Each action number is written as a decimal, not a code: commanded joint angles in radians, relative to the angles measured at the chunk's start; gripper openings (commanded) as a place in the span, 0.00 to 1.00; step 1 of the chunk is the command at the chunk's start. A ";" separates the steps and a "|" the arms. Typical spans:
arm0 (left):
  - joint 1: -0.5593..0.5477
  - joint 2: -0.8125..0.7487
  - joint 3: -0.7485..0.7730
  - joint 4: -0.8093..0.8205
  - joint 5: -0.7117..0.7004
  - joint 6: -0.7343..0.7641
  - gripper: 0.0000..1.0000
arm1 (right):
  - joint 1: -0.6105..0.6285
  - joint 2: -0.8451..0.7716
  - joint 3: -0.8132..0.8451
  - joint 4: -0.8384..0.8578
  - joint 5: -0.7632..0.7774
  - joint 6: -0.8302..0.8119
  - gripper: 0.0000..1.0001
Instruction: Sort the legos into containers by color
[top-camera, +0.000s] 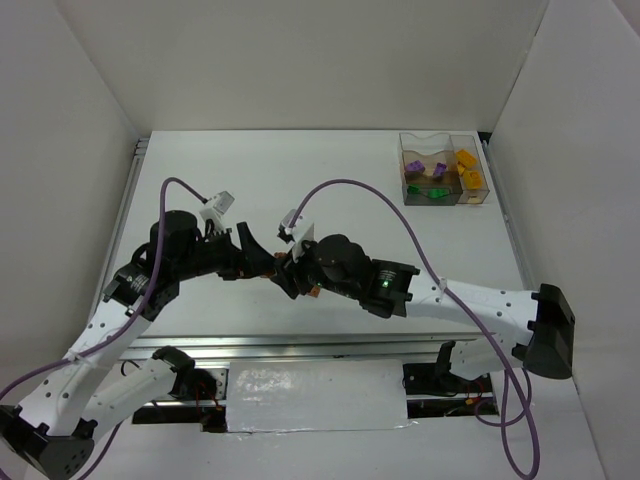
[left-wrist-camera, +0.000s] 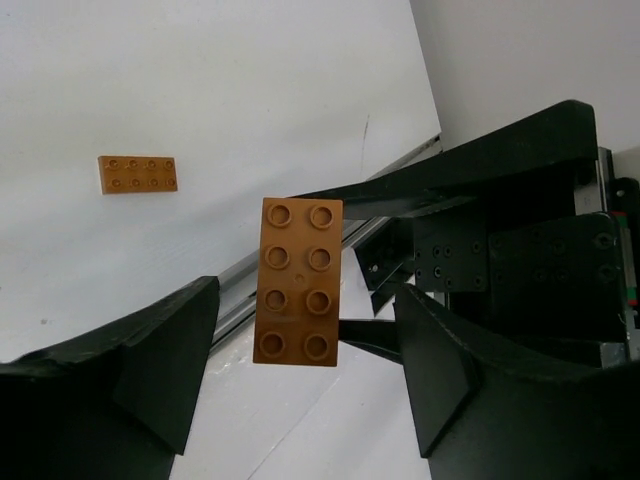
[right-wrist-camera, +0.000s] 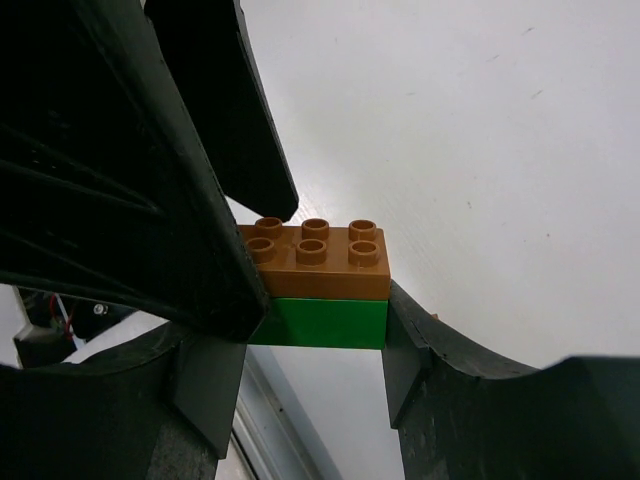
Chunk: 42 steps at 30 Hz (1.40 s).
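My right gripper (right-wrist-camera: 315, 335) is shut on a green brick (right-wrist-camera: 325, 322) that has a brown brick (right-wrist-camera: 320, 262) stacked on top, and holds the stack above the table. My left gripper (left-wrist-camera: 305, 335) is open, with its fingers (left-wrist-camera: 165, 360) on either side of that brown brick (left-wrist-camera: 298, 282) and not closed on it. In the top view the two grippers meet mid-table (top-camera: 283, 265). A second brown brick (left-wrist-camera: 138, 173) lies flat on the table. The clear divided container (top-camera: 402, 165) stands at the far right and holds purple, green and yellow-orange bricks.
White walls enclose the table on the left, back and right. A metal rail (top-camera: 300, 345) runs along the near edge by the arm bases. Purple cables loop over both arms.
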 joint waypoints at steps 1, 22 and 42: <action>0.002 -0.005 0.004 0.046 0.033 0.008 0.77 | 0.009 -0.003 0.061 0.038 0.046 -0.023 0.18; 0.003 -0.056 -0.046 0.218 0.178 0.074 0.00 | -0.061 -0.130 -0.019 0.034 -0.222 0.075 1.00; 0.003 -0.108 -0.142 0.560 0.596 0.112 0.00 | -0.280 -0.275 -0.056 0.101 -0.869 0.306 0.80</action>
